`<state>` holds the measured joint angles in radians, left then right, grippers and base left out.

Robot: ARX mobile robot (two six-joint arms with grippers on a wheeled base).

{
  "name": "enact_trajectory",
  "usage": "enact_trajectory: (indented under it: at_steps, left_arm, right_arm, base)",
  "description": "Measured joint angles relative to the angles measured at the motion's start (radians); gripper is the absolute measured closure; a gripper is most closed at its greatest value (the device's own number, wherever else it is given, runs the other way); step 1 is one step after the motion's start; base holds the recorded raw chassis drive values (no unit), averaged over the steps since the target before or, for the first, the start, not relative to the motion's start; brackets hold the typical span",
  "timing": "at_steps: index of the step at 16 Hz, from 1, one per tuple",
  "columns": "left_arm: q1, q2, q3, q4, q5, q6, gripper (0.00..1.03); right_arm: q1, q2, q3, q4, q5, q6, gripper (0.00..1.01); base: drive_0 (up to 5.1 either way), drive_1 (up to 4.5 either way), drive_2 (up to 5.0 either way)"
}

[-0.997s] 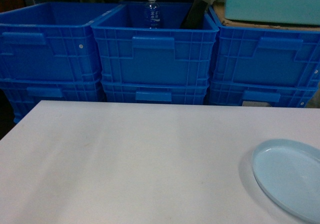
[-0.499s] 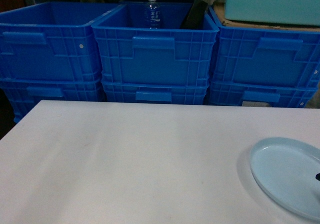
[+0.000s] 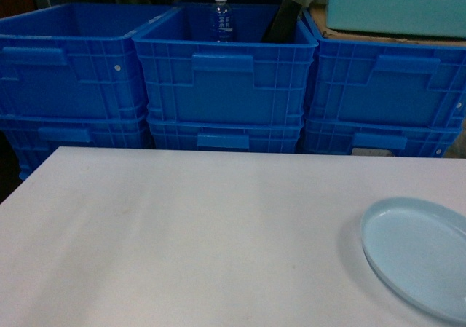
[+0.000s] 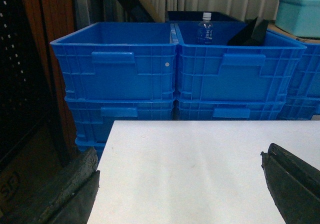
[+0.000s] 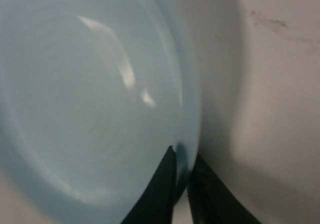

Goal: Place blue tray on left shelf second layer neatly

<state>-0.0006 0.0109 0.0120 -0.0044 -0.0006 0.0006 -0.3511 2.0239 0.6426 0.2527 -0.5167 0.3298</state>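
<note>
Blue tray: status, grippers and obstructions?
Right gripper jaws pinching blue tray rim. Left gripper open, idle over white table. Shelf not in view; blue crates ahead.

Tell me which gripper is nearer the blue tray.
Right. The right gripper straddles the blue tray rim, one finger inside, one outside. The left gripper hangs open over bare white table, tray out of its view.

No readable text except "SF" at the lower left of the left wrist view.
The water bottle (image 3: 221,15) in the middle crate (image 3: 226,72) carries a label, but its print is too small and blurred to read.
</note>
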Motion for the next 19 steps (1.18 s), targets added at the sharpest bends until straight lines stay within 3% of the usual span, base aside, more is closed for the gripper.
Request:
enact_trajectory:
  at_steps: [1, 5, 7, 8, 9, 11, 12, 13, 15, 19]
  left_arm:
    - [0.0, 0.0, 0.0, 0.0, 0.0, 0.0, 0.05]
    - [0.0, 0.0, 0.0, 0.0, -0.001, 0.0, 0.05]
    - [0.0, 0.0, 0.0, 0.0, 0.0, 0.0, 0.05]
    - [0.0, 0.0, 0.0, 0.001, 0.0, 0.0, 0.05]
    - [0.0, 0.0, 0.0, 0.0, 0.0, 0.0, 0.05]
    - [0.0, 0.0, 0.0, 0.0, 0.0, 0.0, 0.05]
    - [0.0, 0.0, 0.0, 0.0, 0.0, 0.0, 0.05]
    - [0.0, 0.0, 0.0, 0.0, -0.001, 0.0, 0.05]
    - [0.0, 0.0, 0.0, 0.0, 0.0, 0.0, 0.05]
    - [0.0, 0.0, 0.0, 0.0, 0.0, 0.0, 0.05]
  right_arm:
    - [-0.014, 0.003, -0.008, 0.008, -0.006, -0.007, 0.99]
    - [-0.006, -0.08, -0.082, 0.034, -0.016, -0.006, 0.99]
    - [0.092, -0.255, -0.137, 0.035, 0.026, -0.022, 0.99]
    - [0.138, -0.404, -0.116, 0.017, 0.037, -0.041, 0.99]
    - [0.19, -0.552, -0.066, -0.003, 0.08, -0.061, 0.99]
    - [0.274, -0.723, 0.013, -0.049, 0.132, -0.034, 0.99]
    - [0.407, -0.949, -0.003, -0.066, 0.313, -0.014, 0.99]
    - [0.419, -1.145, -0.135, -0.115, 0.472, -0.034, 0.99]
    - [0.381, -1.169, -0.19, -0.076, 0.457, -0.026, 0.99]
    - [0.402, -1.176, -0.229, 0.027, 0.457, -0.023, 0.99]
  base:
    - [0.0, 0.0, 0.0]
    - [0.0, 0.0, 0.0]
    - [0.0, 0.0, 0.0]
    - [0.0, 0.0, 0.0]
    - [0.0, 0.0, 0.0]
    - [0.0, 0.0, 0.0]
    - [0.0, 0.0, 0.0]
    - [0.0, 0.0, 0.0]
    - [0.0, 0.0, 0.0]
    - [0.0, 0.0, 0.0]
